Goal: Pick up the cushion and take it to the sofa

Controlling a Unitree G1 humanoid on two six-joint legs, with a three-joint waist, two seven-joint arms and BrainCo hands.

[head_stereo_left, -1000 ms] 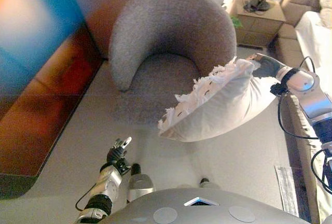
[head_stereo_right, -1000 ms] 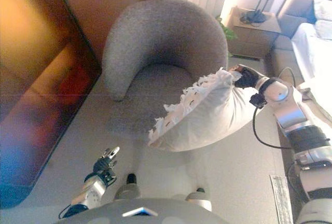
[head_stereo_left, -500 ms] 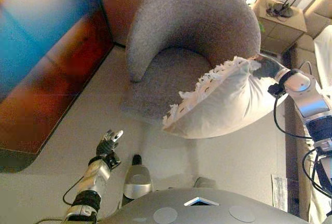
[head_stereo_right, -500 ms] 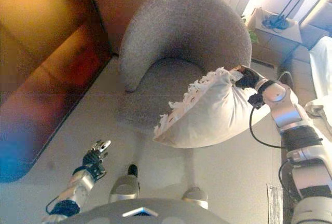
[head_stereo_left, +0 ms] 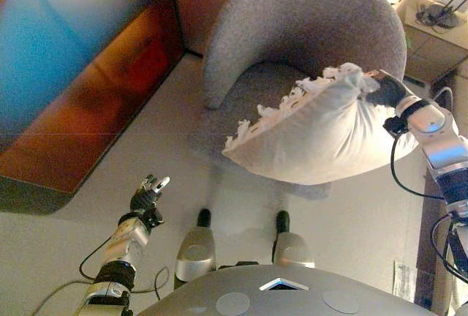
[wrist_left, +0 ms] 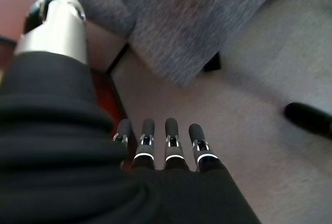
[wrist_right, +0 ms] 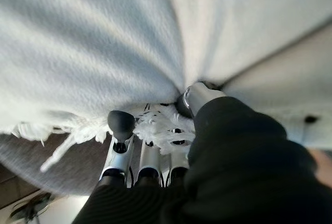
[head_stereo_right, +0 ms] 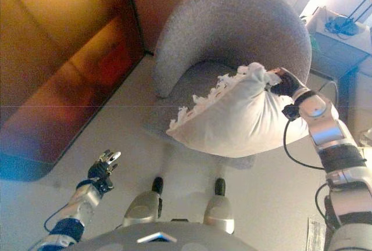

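White fringed cushion (head_stereo_left: 322,137) hangs airborne over grey armchair (head_stereo_right: 232,27), corner pinched by right hand (head_stereo_left: 385,91). Left hand (head_stereo_left: 145,197) relaxed, empty (low by floor). Carry step; next, probably turn toward sofa.

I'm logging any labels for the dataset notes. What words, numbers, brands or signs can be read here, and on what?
None: nothing readable shows in any view.
The white cushion pinched in the right hand, the grey armchair and the open left hand show no print.
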